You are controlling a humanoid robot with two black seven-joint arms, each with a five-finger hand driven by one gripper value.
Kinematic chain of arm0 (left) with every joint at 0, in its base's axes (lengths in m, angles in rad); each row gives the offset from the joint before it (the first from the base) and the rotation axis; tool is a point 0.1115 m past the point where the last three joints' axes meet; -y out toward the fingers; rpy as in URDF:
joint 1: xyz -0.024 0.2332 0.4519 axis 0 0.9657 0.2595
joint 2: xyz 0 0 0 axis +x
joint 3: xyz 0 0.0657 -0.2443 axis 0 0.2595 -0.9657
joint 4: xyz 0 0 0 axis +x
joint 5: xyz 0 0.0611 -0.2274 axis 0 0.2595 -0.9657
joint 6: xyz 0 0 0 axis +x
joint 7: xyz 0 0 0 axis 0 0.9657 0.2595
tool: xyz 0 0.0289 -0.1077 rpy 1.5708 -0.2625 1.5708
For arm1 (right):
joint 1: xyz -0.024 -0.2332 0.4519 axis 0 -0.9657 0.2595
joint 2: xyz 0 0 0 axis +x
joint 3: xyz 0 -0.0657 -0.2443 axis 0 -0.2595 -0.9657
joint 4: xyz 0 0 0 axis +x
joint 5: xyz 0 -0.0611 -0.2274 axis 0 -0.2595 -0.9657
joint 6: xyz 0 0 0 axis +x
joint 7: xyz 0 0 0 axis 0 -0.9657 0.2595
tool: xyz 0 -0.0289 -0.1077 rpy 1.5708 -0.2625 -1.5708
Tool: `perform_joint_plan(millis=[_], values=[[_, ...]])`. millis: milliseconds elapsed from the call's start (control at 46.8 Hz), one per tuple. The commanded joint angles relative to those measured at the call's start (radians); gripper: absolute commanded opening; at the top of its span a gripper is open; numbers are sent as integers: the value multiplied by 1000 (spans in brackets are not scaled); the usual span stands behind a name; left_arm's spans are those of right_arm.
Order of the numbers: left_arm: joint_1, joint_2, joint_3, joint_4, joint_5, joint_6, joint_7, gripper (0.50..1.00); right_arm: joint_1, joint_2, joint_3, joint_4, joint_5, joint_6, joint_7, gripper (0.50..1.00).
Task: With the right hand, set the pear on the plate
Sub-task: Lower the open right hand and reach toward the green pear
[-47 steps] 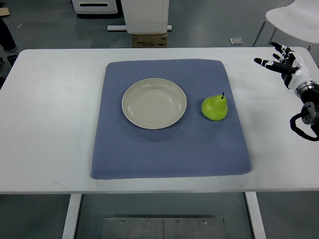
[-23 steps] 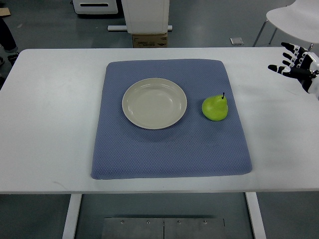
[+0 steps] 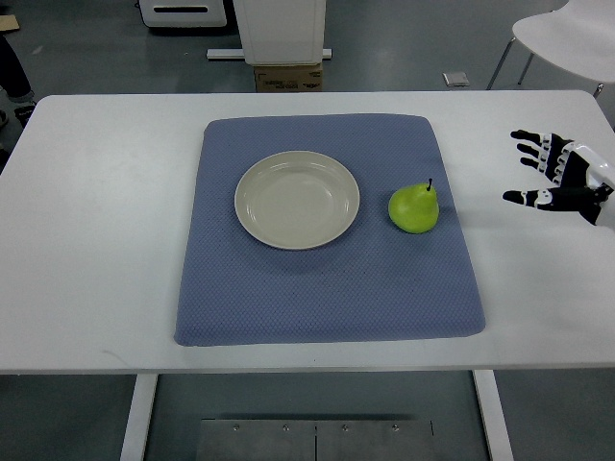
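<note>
White desk [image 3: 86, 259] carrying a blue quilted mat [image 3: 327, 288], near edge of mat close to desk's near edge. On the mat, cream plate [image 3: 297, 200], round, shallow, nothing in it, a little left of mat centre. Green pear [image 3: 414, 207] just right of the plate, on the mat, apart from the plate rim, stem dark and pointing away toward the far side. Pear untouched by anything.

Right hand [image 3: 555, 181] entering from the right edge, over bare desk well right of the pear and past the mat's right edge. Fingers [image 3: 531, 149] spread wide, black with white segments, pointing left toward the mat; thumb [image 3: 524, 198] held apart below them. Nothing in the hand. Contact with desk surface: cannot tell.

Beyond the desk, grey floor; white cabinet base [image 3: 281, 29] with a cardboard box [image 3: 287, 77] behind the mat's far edge; white chair [image 3: 567, 38] at far right.
</note>
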Motion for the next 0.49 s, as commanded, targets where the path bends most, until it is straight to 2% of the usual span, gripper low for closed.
perform_joint_plan(millis=[0,214,471], values=[[0,0,0,0,0,0,0,1000,-4,3,-1,8,-21,-25,6,1000],[0,0,0,0,0,0,0,1000,-15,64,-44,15,-88,-186,6,1000],[0,0,0,0,0,0,0,1000,-2,149,-92,15,-105,-306,3,1000]])
